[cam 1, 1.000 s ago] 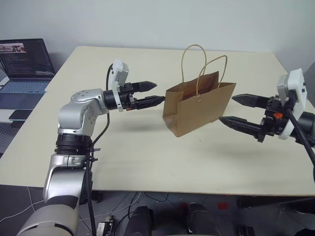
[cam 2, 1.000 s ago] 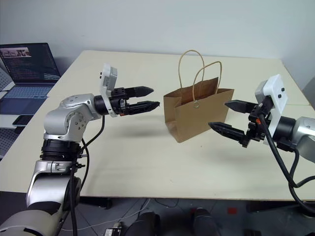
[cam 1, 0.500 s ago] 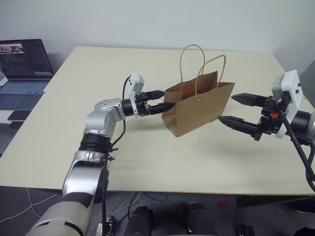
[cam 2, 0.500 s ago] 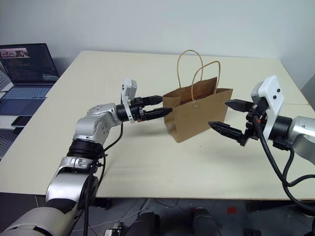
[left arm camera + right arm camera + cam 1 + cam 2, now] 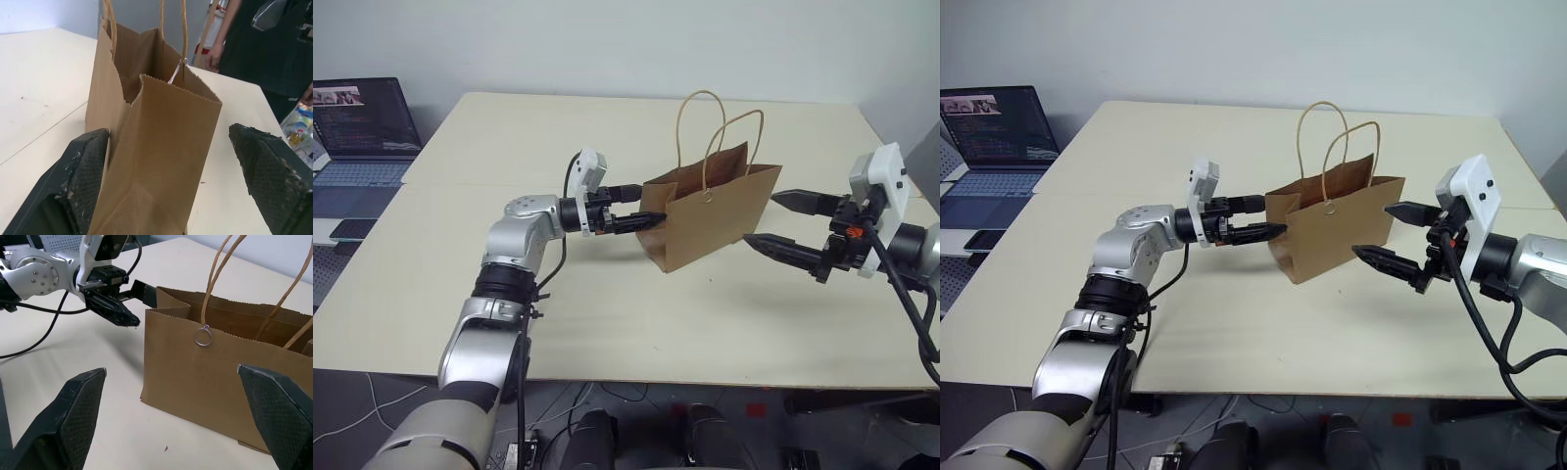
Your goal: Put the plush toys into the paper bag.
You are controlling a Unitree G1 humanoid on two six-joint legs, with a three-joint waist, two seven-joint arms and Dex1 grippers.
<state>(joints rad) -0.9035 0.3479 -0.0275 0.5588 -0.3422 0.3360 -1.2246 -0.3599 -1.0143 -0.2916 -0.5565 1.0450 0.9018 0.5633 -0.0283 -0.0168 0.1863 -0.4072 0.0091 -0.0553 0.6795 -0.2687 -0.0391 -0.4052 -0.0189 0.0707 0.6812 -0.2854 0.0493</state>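
The brown paper bag (image 5: 710, 211) stands upright in the middle of the table with its mouth open and both loop handles up. My left gripper (image 5: 644, 206) is open at the bag's left end. Its fingers (image 5: 83, 166) straddle that narrow end, one on each side, and I cannot tell whether they touch the paper. My right gripper (image 5: 760, 217) is open just off the bag's right end, pointing at it and holding nothing. The plush toys are out of view.
The cream table (image 5: 607, 313) has bare surface on all sides of the bag. An open laptop (image 5: 357, 122) sits on a desk at the far left. A person (image 5: 244, 44) stands beyond the table's right side.
My left gripper has moved right and down, from a short way off the bag to its left end, where its fingers now straddle it. The right gripper and the bag have stayed put.
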